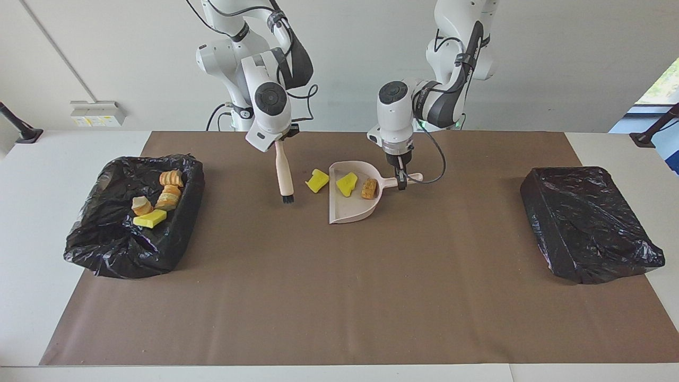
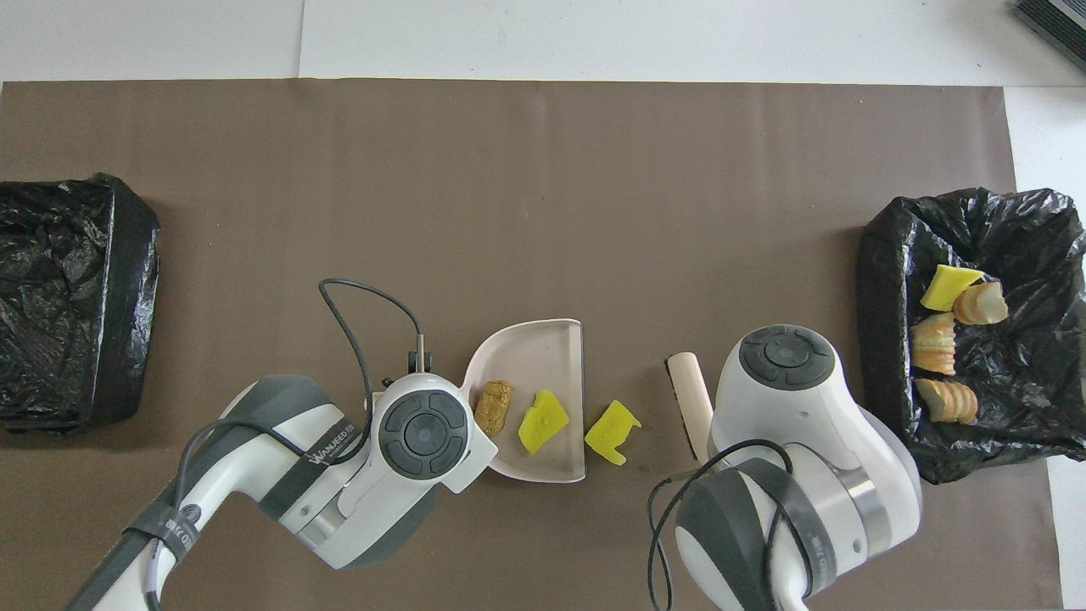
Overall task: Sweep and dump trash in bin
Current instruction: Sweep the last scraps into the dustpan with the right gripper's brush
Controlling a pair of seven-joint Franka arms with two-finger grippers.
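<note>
My left gripper (image 1: 401,182) is shut on the handle of the pink dustpan (image 1: 353,209), which rests on the brown mat. In the pan lie a yellow sponge bit (image 1: 347,183) and a brown lump (image 1: 369,188). A second yellow sponge bit (image 1: 317,180) lies on the mat just outside the pan's open edge. My right gripper (image 1: 279,139) is shut on a pink brush (image 1: 284,178), bristles down by the mat, beside that loose bit. In the overhead view the pan (image 2: 534,356), the loose bit (image 2: 612,431) and the brush (image 2: 691,399) show; both grippers are hidden under the wrists.
A black-lined bin (image 1: 106,254) at the right arm's end of the table holds bread-like slices (image 1: 171,185) and a yellow sponge bit (image 1: 150,218). A second bin covered in black bag (image 1: 583,223) stands at the left arm's end. The brown mat (image 1: 339,297) covers the table's middle.
</note>
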